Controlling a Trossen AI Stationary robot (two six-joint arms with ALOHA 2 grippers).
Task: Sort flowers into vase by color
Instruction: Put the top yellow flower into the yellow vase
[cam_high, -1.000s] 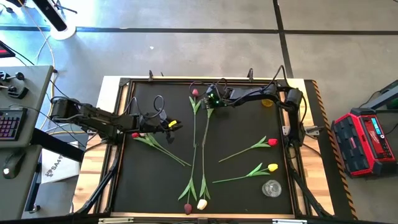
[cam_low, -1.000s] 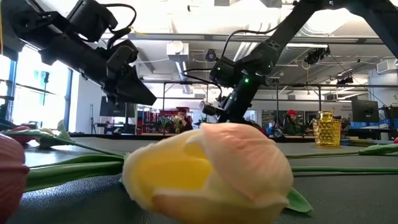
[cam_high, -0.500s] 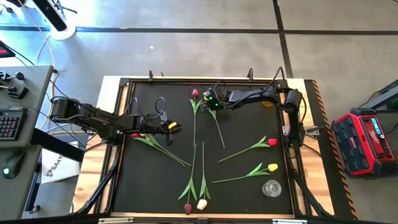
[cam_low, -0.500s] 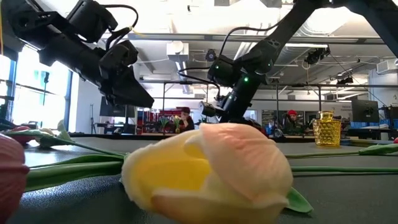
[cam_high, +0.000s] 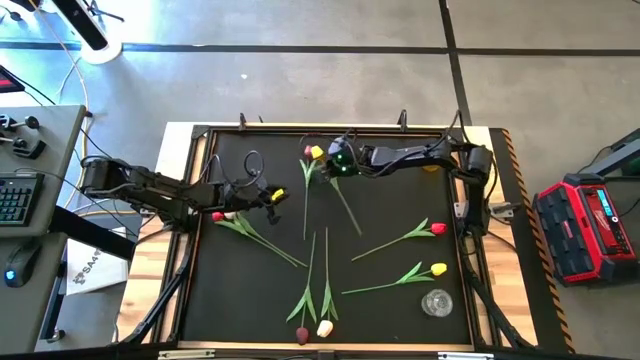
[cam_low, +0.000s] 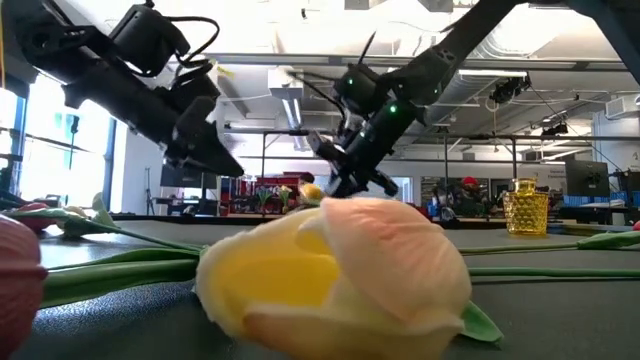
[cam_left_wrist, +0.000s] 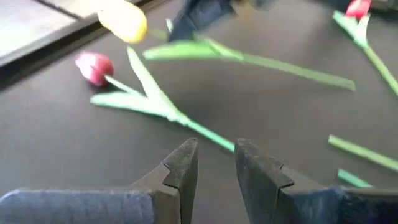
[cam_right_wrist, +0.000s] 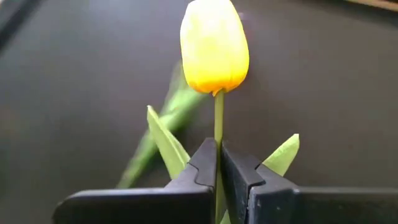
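Glass vase (cam_high: 436, 302) seemingly empty; right end effector (cam_right_wrist: 219, 163) clamps yellow tulip (cam_right_wrist: 214, 47).

Cream-and-yellow tulip head (cam_low: 335, 265) fills the foreground on the dark worktop (cam_low: 560, 310).

A green stem (cam_low: 110, 275) runs out from it toward 9 o'clock, where a maroon bud (cam_low: 18, 275) sits at the edge. At 10 o'clock the left arm (cam_low: 130, 85) slants down; at 12 o'clock the right gripper (cam_low: 345, 170) hangs above the worktop with a small yellow bud (cam_low: 312, 193) just beside it. An amber glass vase (cam_low: 524, 206) stands at 2 o'clock.
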